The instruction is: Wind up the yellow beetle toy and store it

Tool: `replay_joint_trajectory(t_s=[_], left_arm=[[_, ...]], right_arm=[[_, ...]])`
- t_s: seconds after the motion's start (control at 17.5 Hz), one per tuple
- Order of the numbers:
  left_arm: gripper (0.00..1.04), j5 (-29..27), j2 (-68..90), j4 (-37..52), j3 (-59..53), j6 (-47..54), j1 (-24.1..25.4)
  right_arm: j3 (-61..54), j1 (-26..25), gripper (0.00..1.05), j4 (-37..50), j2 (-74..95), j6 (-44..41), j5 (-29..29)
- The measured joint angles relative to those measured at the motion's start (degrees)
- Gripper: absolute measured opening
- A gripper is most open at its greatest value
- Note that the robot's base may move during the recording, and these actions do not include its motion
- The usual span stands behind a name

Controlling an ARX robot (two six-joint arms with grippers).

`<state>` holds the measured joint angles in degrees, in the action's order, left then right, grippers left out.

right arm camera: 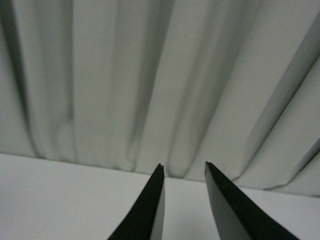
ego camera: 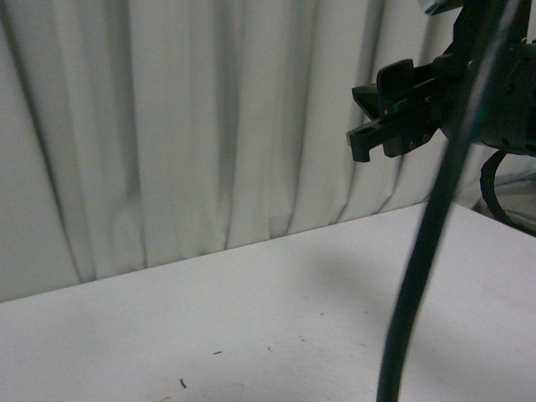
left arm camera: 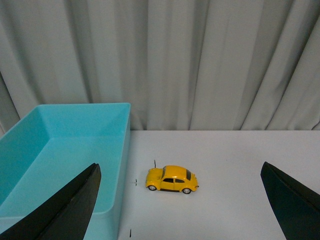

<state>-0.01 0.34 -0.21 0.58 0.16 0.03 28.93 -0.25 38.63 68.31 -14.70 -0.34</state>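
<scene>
The yellow beetle toy stands on its wheels on the white table in the left wrist view, side-on, just beside the wall of a light blue bin. My left gripper is open, its black fingers wide apart and well back from the car. My right gripper is partly open and holds nothing; it points at the curtain above the table. In the front view the right gripper hangs high at the upper right. The car does not show in the front view.
A pale pleated curtain closes off the back of the table. A black cable hangs down across the right of the front view. Small dark marks dot the white tabletop.
</scene>
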Motion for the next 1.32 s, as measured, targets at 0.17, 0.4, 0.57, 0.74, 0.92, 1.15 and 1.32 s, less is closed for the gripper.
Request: replay_joint_trajectory(t_s=[0.17, 0.4, 0.57, 0.74, 0.92, 1.15, 1.32], left_arm=[[0.98, 0.0, 0.0, 0.0, 0.0, 0.0, 0.0], [0.98, 0.0, 0.0, 0.0, 0.0, 0.0, 0.0], [0.98, 0.0, 0.0, 0.0, 0.0, 0.0, 0.0], [0.98, 0.0, 0.0, 0.0, 0.0, 0.0, 0.0], [0.98, 0.0, 0.0, 0.0, 0.0, 0.0, 0.0], [0.98, 0.0, 0.0, 0.0, 0.0, 0.0, 0.0], [0.98, 0.0, 0.0, 0.0, 0.0, 0.0, 0.0]], right_arm=[[-10.6, 0.2, 0.02, -0.2, -11.9, 11.7, 0.2], [-18.1, 0.2, 0.02, -0.6, -19.3, 13.6, 0.2], [-22.1, 0.2, 0.02, -3.2, -25.4, 13.7, 0.2], [-24.5, 0.2, 0.02, -6.7, -31.6, 13.7, 0.2], [-26.3, 0.2, 0.02, -11.6, -38.4, 13.7, 0.2], [-28.3, 0.2, 0.02, -16.3, -46.2, 13.8, 0.2], [-28.3, 0.2, 0.02, -22.0, -51.8, 13.8, 0.2]])
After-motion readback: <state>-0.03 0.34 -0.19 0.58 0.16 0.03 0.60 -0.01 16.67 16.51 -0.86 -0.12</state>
